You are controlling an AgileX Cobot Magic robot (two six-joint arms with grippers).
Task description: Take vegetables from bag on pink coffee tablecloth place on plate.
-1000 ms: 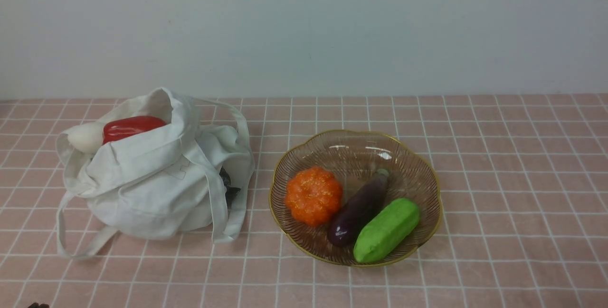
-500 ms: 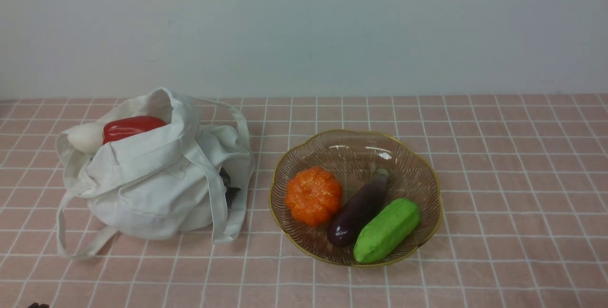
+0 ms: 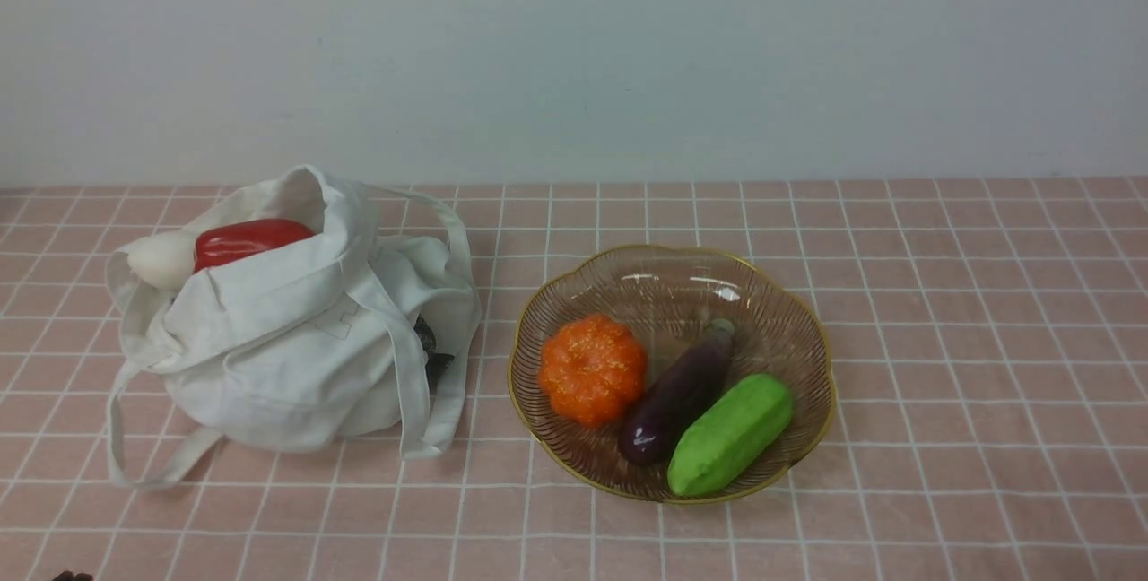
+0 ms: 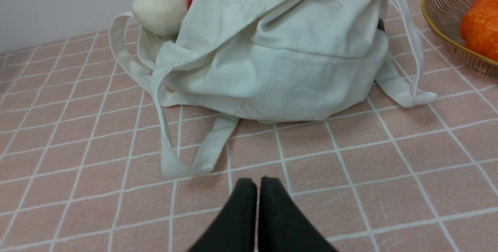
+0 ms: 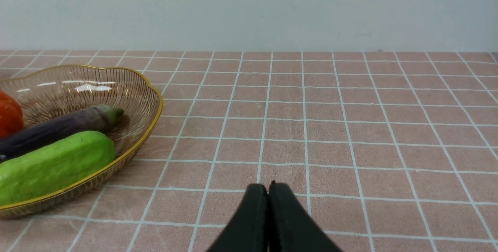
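Observation:
The off-white cloth bag [image 3: 296, 339] lies on the pink grid tablecloth [image 3: 969, 330] at the left. A red pepper [image 3: 247, 238] and a white radish [image 3: 161, 258] poke out of its mouth. The glass plate [image 3: 789, 312] with gold rim holds a green cucumber [image 3: 728, 433]. In the left wrist view my left gripper [image 4: 258, 184] is shut and empty, low over the cloth short of the bag [image 4: 280, 61], with the radish [image 4: 159, 11] at the bag's mouth. In the right wrist view my right gripper [image 5: 268, 188] is shut and empty, beside the plate [image 5: 148, 123] and cucumber [image 5: 54, 164].
An orange pumpkin [image 3: 592, 368] and a dark purple eggplant [image 3: 677, 394] also lie in the plate. The bag's strap handles [image 3: 143, 464] trail onto the cloth toward the front. A pale wall [image 3: 574, 52] stands behind the table.

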